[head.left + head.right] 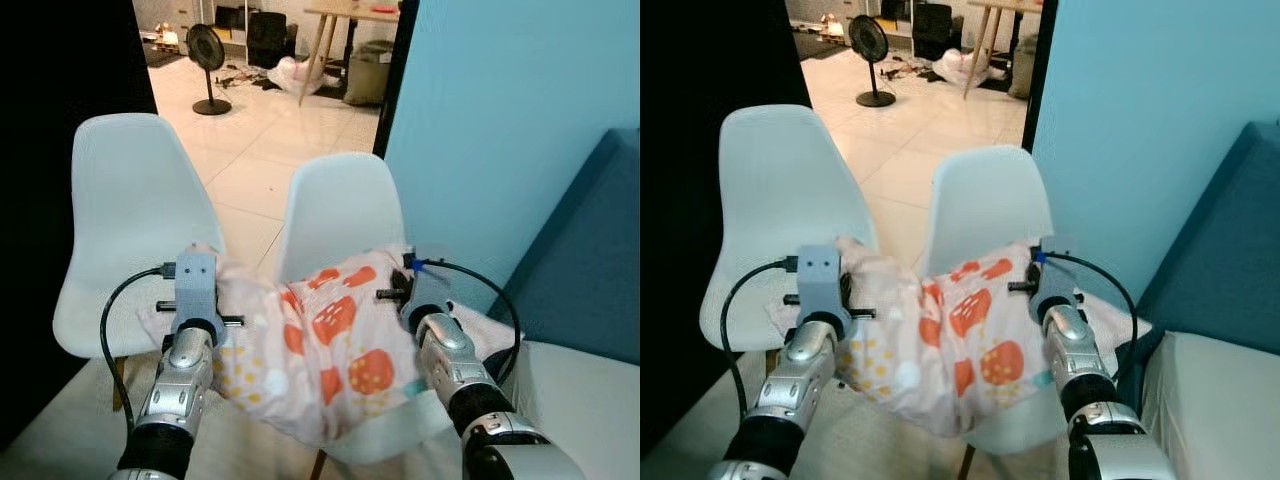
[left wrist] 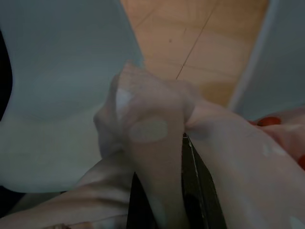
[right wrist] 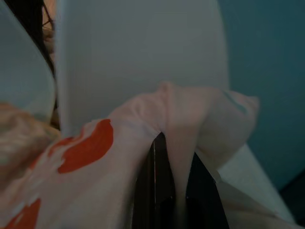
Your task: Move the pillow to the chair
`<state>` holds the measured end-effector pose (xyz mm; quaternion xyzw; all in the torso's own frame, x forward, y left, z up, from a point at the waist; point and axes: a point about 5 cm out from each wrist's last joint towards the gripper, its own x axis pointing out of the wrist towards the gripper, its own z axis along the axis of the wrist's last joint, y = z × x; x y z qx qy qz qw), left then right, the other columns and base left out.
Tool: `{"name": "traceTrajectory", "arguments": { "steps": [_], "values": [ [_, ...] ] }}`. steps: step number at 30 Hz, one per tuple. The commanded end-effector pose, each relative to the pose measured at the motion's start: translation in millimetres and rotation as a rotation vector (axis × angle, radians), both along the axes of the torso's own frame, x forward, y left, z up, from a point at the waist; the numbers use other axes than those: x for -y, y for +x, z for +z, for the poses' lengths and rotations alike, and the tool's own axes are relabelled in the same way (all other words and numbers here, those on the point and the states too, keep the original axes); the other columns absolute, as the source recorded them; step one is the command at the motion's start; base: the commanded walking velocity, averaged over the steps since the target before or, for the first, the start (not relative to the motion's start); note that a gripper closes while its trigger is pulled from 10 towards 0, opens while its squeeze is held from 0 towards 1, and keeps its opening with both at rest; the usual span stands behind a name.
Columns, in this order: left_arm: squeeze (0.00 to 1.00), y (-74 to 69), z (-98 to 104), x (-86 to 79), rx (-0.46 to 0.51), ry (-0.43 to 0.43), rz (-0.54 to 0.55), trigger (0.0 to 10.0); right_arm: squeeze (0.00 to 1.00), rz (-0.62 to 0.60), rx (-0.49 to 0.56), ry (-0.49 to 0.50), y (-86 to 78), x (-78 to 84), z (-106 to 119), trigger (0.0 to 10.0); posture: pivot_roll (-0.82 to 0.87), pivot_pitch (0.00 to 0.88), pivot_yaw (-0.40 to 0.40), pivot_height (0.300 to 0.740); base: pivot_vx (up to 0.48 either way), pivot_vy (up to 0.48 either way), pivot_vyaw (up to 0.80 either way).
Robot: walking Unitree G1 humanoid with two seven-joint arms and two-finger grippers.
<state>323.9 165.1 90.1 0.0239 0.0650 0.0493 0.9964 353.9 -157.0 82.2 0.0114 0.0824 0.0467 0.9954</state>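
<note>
Holding the pillow (image 1: 330, 345) over the chair (image 1: 340, 210).
My left gripper (image 2: 164, 157) and right gripper (image 3: 174, 157) pinch its soft, light, sagging corners.

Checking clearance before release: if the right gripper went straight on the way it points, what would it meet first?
Likely the backrest of the right-hand white chair, straight ahead of the right gripper, whose jaws pinch the pillow. Depth is unclear.

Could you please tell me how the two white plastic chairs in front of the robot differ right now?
The left white plastic chair has a mostly bare seat; only the patterned pink pillow's corner, pinched by the left gripper, overhangs it. The right white plastic chair sits beneath most of the pillow, by the right gripper. Both share the same moulded shell shape.
</note>
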Motion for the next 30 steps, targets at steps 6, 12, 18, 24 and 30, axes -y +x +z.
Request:
{"name": "traceTrajectory", "arguments": {
  "steps": [6, 12, 18, 24, 30],
  "values": [
    [0.0, 4.4, 6, 0.9, 0.019, -0.008, 0.024, 10.0, 0.0, 0.052, 0.034, -0.009, 4.6, -10.5, 9, 10.0, -0.02, 0.024, -0.067, 0.72, 0.0, 0.0, 0.0],
    [0.0, 4.8, 7, -0.9, 0.02, -0.02, 0.039, 10.0, 0.0, 0.058, 0.031, -0.007, 4.0, -11.9, 8, 10.0, -0.02, 0.025, -0.066, 0.72, 0.0, -0.254, 0.0],
    [0.0, 5.2, 8, -1.0, 0.023, -0.02, 0.041, 10.0, 0.0, 0.102, 0.027, -0.062, 2.3, -18.9, 6, 10.0, -0.02, 0.025, -0.064, 0.72, 0.0, -0.48, 0.0],
    [0.0, 5.9, 8, -0.9, 0.025, -0.02, 0.043, 10.0, 0.0, 0.114, 0.013, -0.048, 1.9, -22.6, 4, 10.0, -0.02, 0.026, -0.065, 0.72, 0.0, -0.471, 0.53],
    [0.0, 5.5, 8, -3.4, 0.025, -0.02, 0.053, 10.0, 0.0, 0.137, 0.012, -0.059, 1.9, -21.9, 4, 10.0, -0.02, 0.024, -0.065, 0.72, 0.0, -0.432, 0.0]
  ]
}}
